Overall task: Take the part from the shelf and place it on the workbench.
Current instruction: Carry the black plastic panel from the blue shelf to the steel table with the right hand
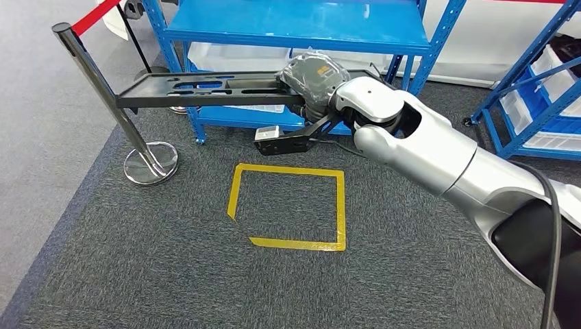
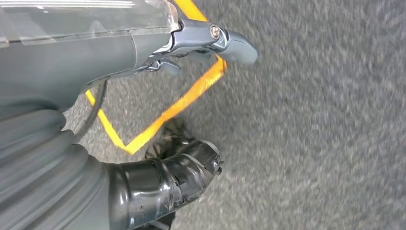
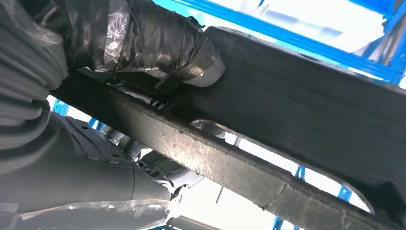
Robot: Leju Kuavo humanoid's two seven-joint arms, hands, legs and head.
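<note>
Now — right hand (image 1: pixel 312 79) fingers clamped on black part (image 1: pixel 205 89) | left hand (image 2: pixel 191 40) fingers apart, empty

grey carpet floor (image 1: pixel 171 274); yellow tape rectangle (image 1: pixel 288 205) stuck on it in front of blue shelf rack (image 1: pixel 301 27); chrome stanchion base (image 1: pixel 151 163) stands beside the tape; white bins (image 1: pixel 233 55) under the rack's shelf

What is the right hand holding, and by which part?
The right hand grips the long black part at one end; the rest juts out in front of the blue shelf.
</note>
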